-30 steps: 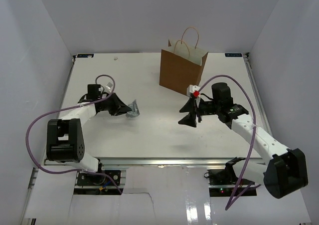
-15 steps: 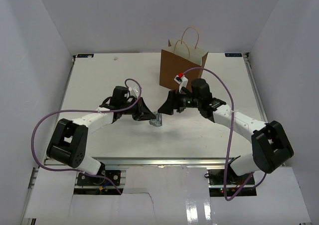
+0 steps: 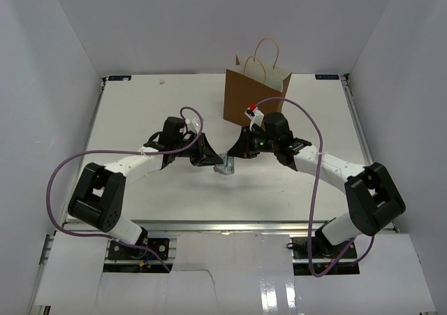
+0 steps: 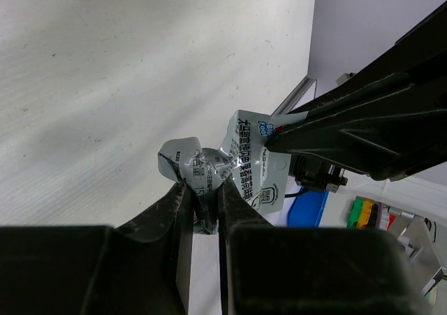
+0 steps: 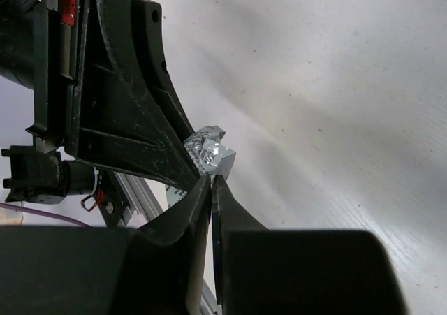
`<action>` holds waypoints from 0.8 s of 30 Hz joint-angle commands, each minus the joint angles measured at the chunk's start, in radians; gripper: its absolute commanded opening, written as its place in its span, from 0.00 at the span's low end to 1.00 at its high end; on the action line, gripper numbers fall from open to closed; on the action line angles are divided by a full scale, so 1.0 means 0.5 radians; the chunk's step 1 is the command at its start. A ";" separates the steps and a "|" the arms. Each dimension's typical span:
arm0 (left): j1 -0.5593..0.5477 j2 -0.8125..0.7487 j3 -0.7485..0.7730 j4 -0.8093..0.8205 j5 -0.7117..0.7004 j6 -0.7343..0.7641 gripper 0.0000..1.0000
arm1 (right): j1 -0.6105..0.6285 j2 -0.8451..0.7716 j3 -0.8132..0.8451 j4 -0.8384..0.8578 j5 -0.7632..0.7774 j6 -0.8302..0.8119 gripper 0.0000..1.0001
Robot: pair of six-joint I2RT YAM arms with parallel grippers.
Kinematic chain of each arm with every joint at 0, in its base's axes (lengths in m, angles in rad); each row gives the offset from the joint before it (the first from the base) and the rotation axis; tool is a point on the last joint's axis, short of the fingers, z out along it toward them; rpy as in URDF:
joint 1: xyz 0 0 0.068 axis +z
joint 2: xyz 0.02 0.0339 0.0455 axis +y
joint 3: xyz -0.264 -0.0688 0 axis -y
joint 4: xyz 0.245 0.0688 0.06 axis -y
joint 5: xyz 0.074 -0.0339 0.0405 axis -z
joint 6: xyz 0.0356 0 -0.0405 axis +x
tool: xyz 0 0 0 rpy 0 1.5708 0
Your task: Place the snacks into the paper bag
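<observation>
A silver-grey snack packet [image 3: 225,168] hangs between both grippers near the table's middle, just in front of the paper bag. My left gripper [image 3: 218,163] is shut on the packet's crumpled end [image 4: 199,165], its tips [image 4: 202,184] pinching the foil. My right gripper [image 3: 231,159] comes from the other side, shut on the packet's flat printed flap [image 4: 255,161]. In the right wrist view its tips [image 5: 211,179] meet at the foil [image 5: 209,146]. The brown paper bag [image 3: 253,98] stands upright behind them with its handles up. No other snacks show.
White walls enclose the table on three sides. Purple cables [image 3: 63,172] loop from both arms. An aluminium rail [image 3: 230,224] runs along the near table edge. A small speck [image 3: 162,82] lies at the back left.
The left gripper carried the silver packet from the left to the table's middle. The right arm swung in from the right, and its gripper went from open to shut on the packet.
</observation>
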 commanded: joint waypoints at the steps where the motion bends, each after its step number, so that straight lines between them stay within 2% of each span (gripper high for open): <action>1: -0.017 -0.028 0.120 0.087 0.035 -0.002 0.12 | 0.020 -0.021 -0.001 -0.034 -0.015 -0.036 0.08; 6: -0.014 -0.138 0.154 0.047 -0.038 0.047 0.41 | -0.053 -0.083 0.118 -0.089 -0.155 -0.244 0.08; 7: -0.011 -0.169 0.163 0.034 -0.060 0.090 0.51 | -0.075 -0.101 0.134 -0.092 -0.265 -0.348 0.08; 9: -0.011 -0.285 0.188 -0.005 -0.133 0.157 0.60 | -0.148 -0.123 0.165 -0.101 -0.452 -0.490 0.08; 10: -0.011 -0.328 0.194 -0.021 -0.167 0.188 0.71 | -0.173 -0.141 0.192 -0.102 -0.629 -0.633 0.08; 11: -0.011 -0.371 0.206 -0.042 -0.204 0.252 0.75 | -0.201 -0.156 0.207 -0.111 -0.695 -0.714 0.08; 13: -0.008 -0.485 0.252 -0.116 -0.311 0.317 0.77 | -0.219 -0.214 0.281 -0.208 -0.806 -0.882 0.08; 14: -0.008 -0.519 0.274 -0.162 -0.354 0.381 0.82 | -0.225 -0.239 0.315 -0.261 -0.803 -1.065 0.08; 17: -0.002 -0.638 0.338 -0.321 -0.501 0.476 0.84 | -0.293 -0.343 0.504 -0.491 -0.727 -1.449 0.08; 21: 0.001 -0.792 0.308 -0.410 -0.664 0.535 0.87 | -0.477 -0.478 0.762 -0.476 -0.613 -1.668 0.08; 24: 0.004 -0.908 0.231 -0.450 -0.738 0.541 0.88 | -0.639 -0.518 0.990 -0.393 -0.515 -1.666 0.08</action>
